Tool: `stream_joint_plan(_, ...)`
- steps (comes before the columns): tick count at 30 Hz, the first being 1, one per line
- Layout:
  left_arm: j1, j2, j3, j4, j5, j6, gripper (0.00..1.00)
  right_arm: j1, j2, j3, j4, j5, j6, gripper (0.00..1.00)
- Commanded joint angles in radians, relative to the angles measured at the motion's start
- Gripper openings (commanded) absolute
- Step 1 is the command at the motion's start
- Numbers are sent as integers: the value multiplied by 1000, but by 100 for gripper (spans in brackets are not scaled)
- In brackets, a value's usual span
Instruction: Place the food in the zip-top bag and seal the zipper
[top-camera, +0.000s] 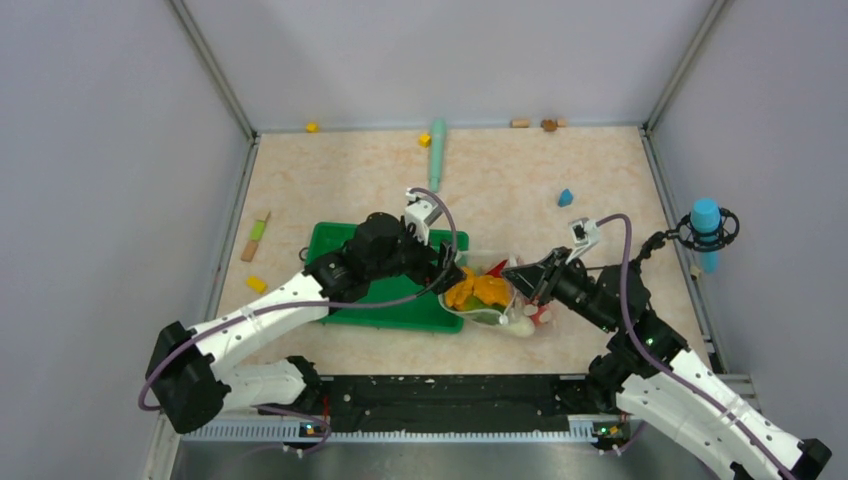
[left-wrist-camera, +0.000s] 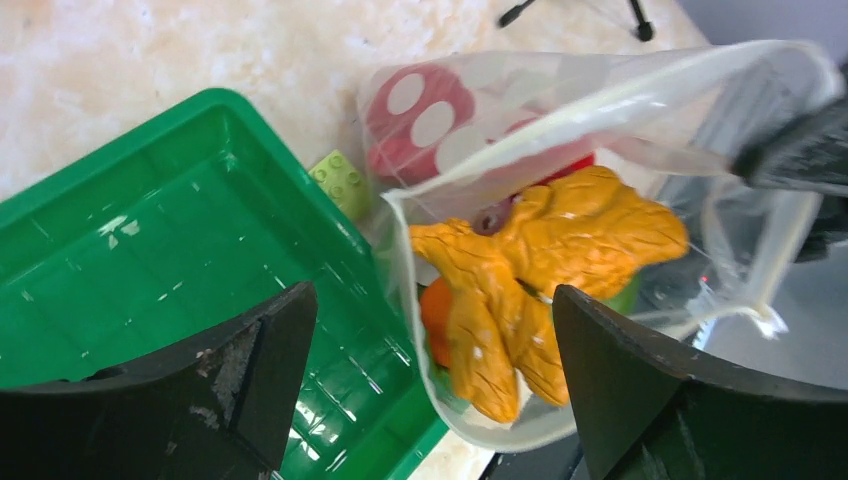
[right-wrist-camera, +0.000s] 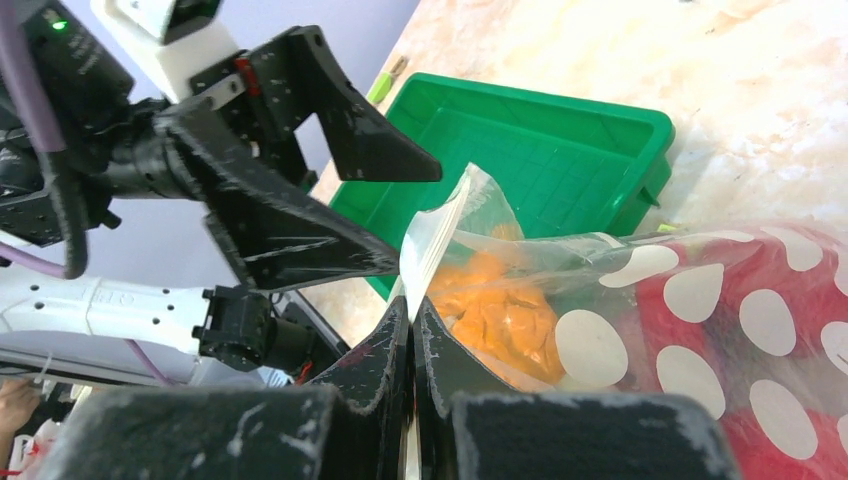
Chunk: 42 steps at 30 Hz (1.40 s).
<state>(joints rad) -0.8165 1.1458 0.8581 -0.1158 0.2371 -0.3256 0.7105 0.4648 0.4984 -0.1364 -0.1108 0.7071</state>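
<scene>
The dotted zip-top bag lies at the green tray's right end with its mouth open toward the tray. Inside it show the yellow-orange bunch, an orange piece, a bit of green and a red tomato. My left gripper is open, its jaws straddling the bag's mouth rim and the bunch, holding nothing. My right gripper is shut on the bag's mouth edge, pinching the zipper strip and holding it up. The bunch sits just behind that edge.
A light green block lies between tray and bag. A teal stick, a blue block, yellow blocks and wooden bits lie scattered on the table. A blue microphone stands at the right wall.
</scene>
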Motion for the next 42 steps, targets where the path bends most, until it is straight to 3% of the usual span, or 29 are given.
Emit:
stream_joint_plan(1,-3,63,46,12,-69,-51,90,-5,-12,69,25,-21,-36,0)
stream_joint_plan(5,-3,128,72,24,-10,-53,75,-5,-15,68,14,-16,-41,0)
stream_joint_plan(10,-3,172,88,53,-1,-76,48,-5,-15,67,10,-11,-47,0)
stream_joint_plan(12,-3,181,91,66,13,-81,35,-5,-17,71,4,-4,-53,0)
stream_joint_plan(15,-3,178,97,65,12,-84,5,-5,-20,77,-28,36,-59,0)
stream_joint_plan(16,-3,170,100,63,6,-85,0,-5,-22,82,-45,55,-60,0)
stream_joint_plan(22,-3,136,138,67,-41,-78,0,-5,-28,129,-164,165,-69,0)
stream_joint_plan(27,-3,213,242,91,6,-38,0,-5,-51,150,-216,82,-84,0)
stream_joint_plan(33,-3,377,449,13,130,3,0,-5,-49,139,-244,-77,-91,0)
stream_joint_plan(42,-11,535,698,-44,366,39,0,-5,45,51,111,-228,61,0)
